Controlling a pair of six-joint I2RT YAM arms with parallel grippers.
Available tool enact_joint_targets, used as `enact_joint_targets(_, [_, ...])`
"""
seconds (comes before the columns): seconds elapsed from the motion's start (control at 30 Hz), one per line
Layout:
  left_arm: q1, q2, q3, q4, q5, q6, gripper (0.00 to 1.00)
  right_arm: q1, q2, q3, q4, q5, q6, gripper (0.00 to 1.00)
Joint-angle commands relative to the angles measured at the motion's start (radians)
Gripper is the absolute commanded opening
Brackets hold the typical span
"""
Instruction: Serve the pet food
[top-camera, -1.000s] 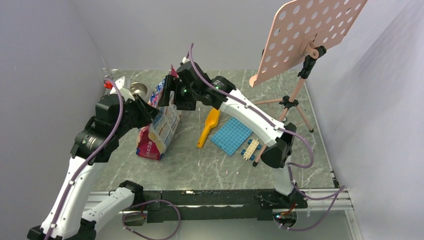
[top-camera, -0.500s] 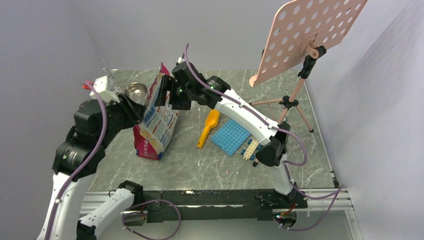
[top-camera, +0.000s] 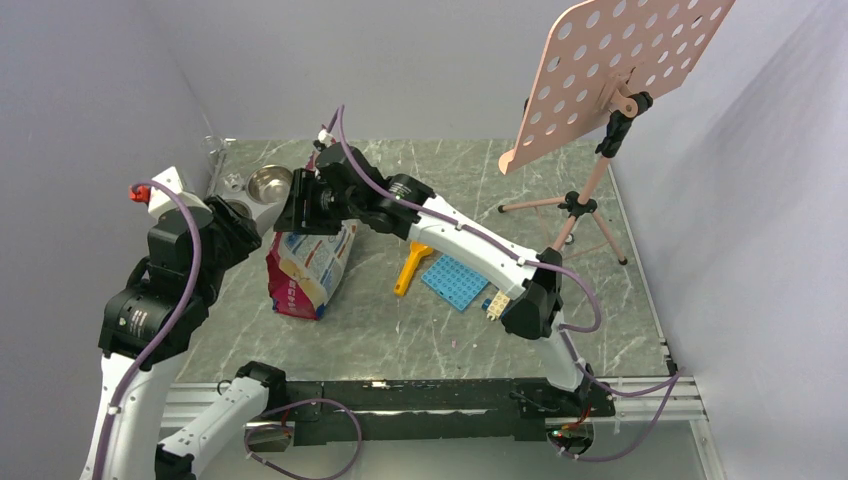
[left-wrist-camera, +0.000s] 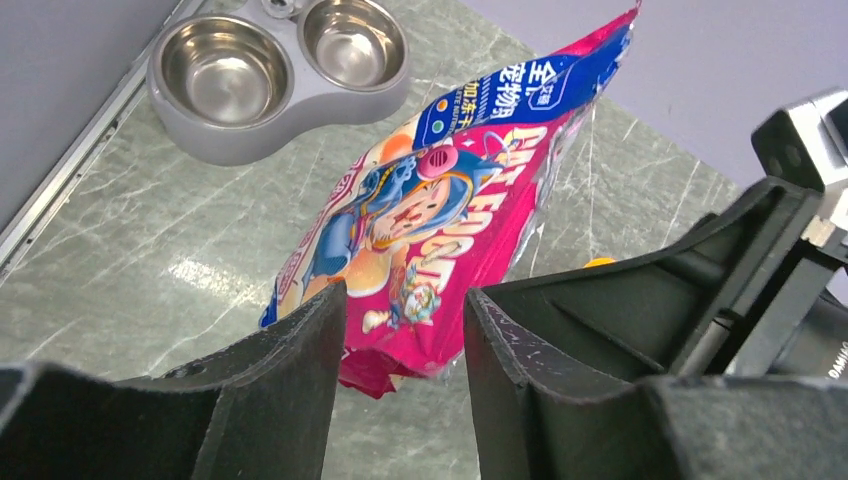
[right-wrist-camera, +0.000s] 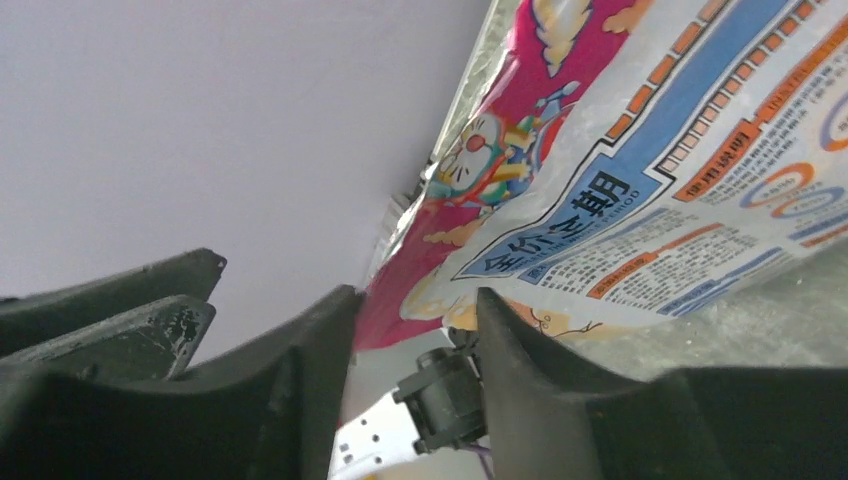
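We found steel bowls (top-camera: 268, 183) at ten o'clock, an orange scoop (top-camera: 412, 268) at centre, a pink stand (top-camera: 620, 70) at two o'clock.

12 o'clock = far edge of tabletop (top-camera: 400, 335). Pet food pouch (top-camera: 305, 270) stands at 9 of centre. Twin bowls (left-wrist-camera: 250, 145) sit at 11 of the pouch, far-left corner, apart from it. Scoop (top-camera: 412, 268) lies at 3 of the pouch. Grid plate (top-camera: 462, 282) is just beside the scoop at 3, small block piece (top-camera: 498, 298) at the plate's 4. Tripod stand (top-camera: 575, 205) at 2, far right. Right claw (right-wrist-camera: 415, 295) at the pouch top; left claw (left-wrist-camera: 402, 293) at its 9, apart.
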Motion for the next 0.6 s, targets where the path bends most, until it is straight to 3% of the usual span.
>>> enact_joint_targets(0.0, [0.005,-0.032,-0.008,0.000,0.012,0.002,0.51,-0.002,-0.013,-0.016,0.062,-0.033,0.010,0.40])
enact_joint_targets(0.03, [0.005,-0.027,-0.006,0.003,0.041,0.015,0.50,-0.002,-0.033,-0.062,0.080,-0.033,0.007,0.29])
enact_joint_targets(0.17, [0.008,-0.007,0.010,-0.018,0.099,0.027,0.51,-0.010,-0.088,-0.147,0.111,-0.039,-0.012,0.00])
enact_joint_targets(0.33, [0.032,-0.003,-0.016,0.026,0.229,0.050,0.59,-0.016,-0.097,-0.094,0.071,-0.066,-0.100,0.00])
enact_joint_targets(0.57, [0.081,0.009,-0.061,0.073,0.379,-0.078,0.64,-0.040,-0.213,-0.258,0.145,-0.143,-0.124,0.00])
